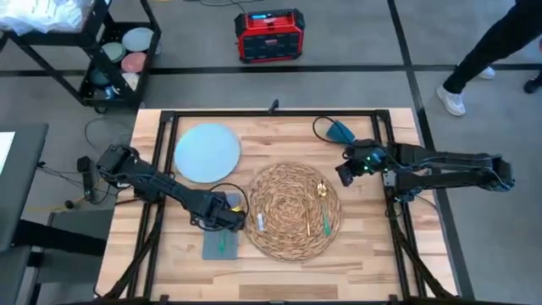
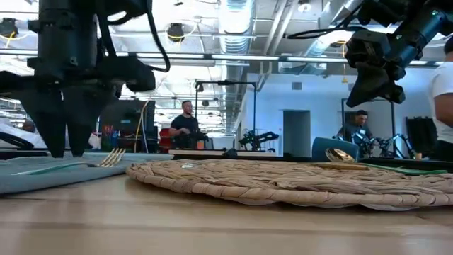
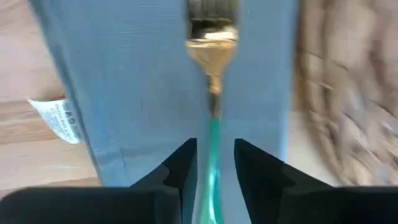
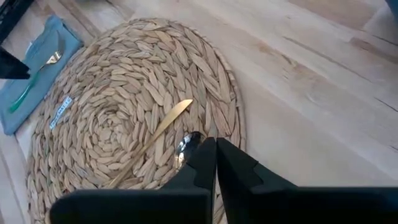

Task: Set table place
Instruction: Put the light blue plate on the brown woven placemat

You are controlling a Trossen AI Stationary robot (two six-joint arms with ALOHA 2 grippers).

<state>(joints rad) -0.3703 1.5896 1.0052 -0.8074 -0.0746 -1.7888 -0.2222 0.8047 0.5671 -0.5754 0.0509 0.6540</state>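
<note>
The round woven placemat [image 1: 294, 210] lies in the middle of the wooden table [image 1: 364, 254]. A gold knife [image 4: 163, 126] and a spoon [image 4: 185, 148] rest on its right part. Left of it lies a grey napkin [image 1: 222, 241] with a fork [image 3: 211, 46] on it, gold head and green handle. My left gripper [image 3: 214, 165] points down over the napkin, open, one finger on each side of the fork's green handle [image 3: 211, 149]. My right gripper [image 4: 216, 149] hangs shut and empty above the placemat's right edge, raised well off the table in the low view [image 2: 375, 81].
A pale-blue plate [image 1: 207, 152] lies on the table at the far left of the placemat. A teal object sits at the far right. People stand in the room beyond the table [image 2: 185, 124].
</note>
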